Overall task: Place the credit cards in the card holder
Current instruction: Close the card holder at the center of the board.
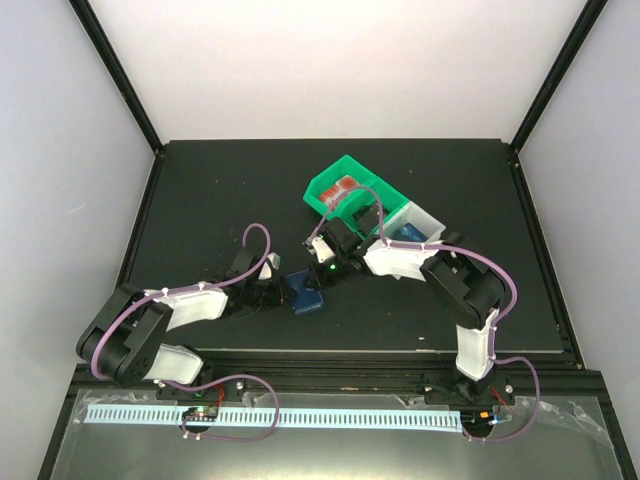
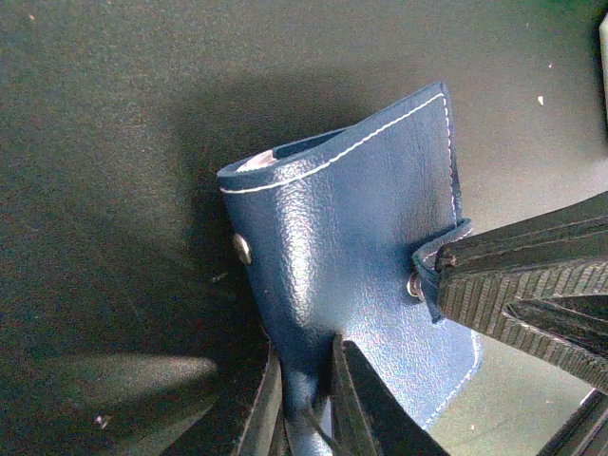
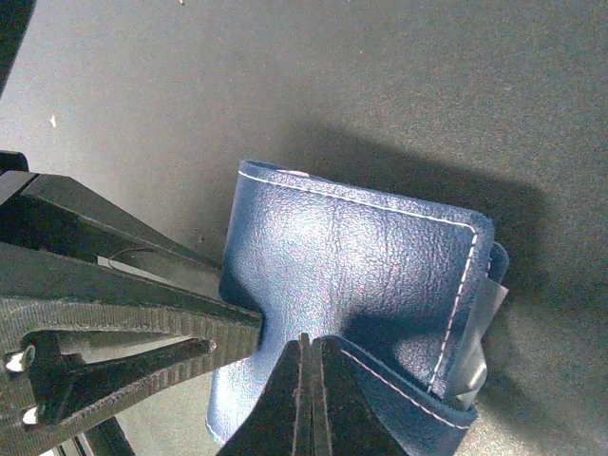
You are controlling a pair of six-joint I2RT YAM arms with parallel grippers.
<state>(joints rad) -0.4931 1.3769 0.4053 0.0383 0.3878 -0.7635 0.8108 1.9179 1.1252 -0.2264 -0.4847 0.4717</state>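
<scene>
At mid-table | left gripper (image 2: pixel 306 356) pinches edge of card holder (image 2: pixel 351 247) | right gripper (image 3: pixel 306 350) fingers also pinch its edge | risk: thin leather slips out, holder flops shut.

Card holder (image 2: pixel 351 256): lower edge was cut off at bottom of left wrist view; inner sleeves mostly hidden under cover. Credit cards (image 1: pixel 345 186) in tray (image 1: pixel 318 191) were too small to count. Blue item (image 1: pixel 408 232) partly hidden behind right arm (image 1: pixel 400 260), kind unclear.

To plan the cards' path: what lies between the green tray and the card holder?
The right gripper and its wrist fill the stretch from green tray to card holder; the top view shows it.
</scene>
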